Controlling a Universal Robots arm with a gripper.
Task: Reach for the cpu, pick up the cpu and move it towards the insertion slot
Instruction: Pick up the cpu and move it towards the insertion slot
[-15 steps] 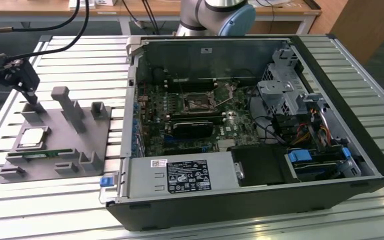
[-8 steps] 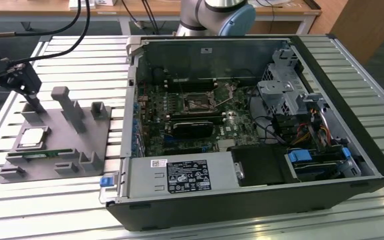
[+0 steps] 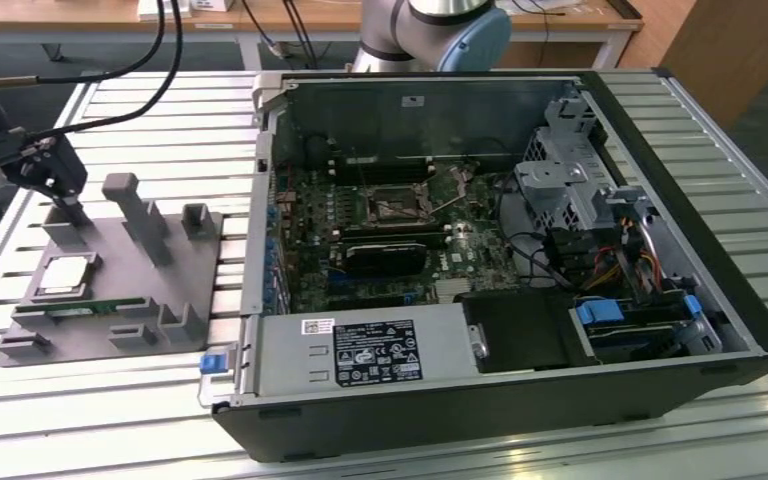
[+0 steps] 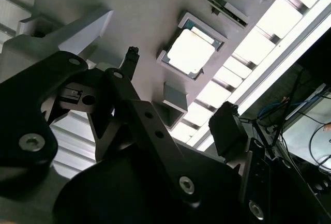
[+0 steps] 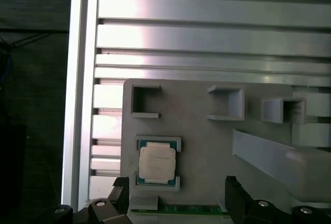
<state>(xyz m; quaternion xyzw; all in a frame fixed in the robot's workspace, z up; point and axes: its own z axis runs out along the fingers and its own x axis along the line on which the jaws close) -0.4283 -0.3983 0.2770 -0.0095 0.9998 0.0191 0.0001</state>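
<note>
The reach is judged in hand: the gripper [image 5: 177, 195] is held wide open and empty above the cpu [image 5: 156, 163], seated in the grey holder [image 5: 207, 151], well apart from the insertion slot [image 3: 395, 205]. A level descent astride its edges is called for.

Surroundings, logged for you. Below your gripper [image 3: 61, 200] is a table of long silvery ribbed aluminium slats [image 3: 157, 110], which runs on well past it to the exterior view's right. Light glares off the slats. In the first wrist view you see those just beyond the gripper washed nearly white. Past the table edge nearest the gripper there is dark grey floor [image 5: 31, 79]. Well apart from the gripper, behind the table, stand a light wooden desk on pale metal legs [image 3: 317, 18] and a brown wooden panel [image 3: 718, 50].
</note>
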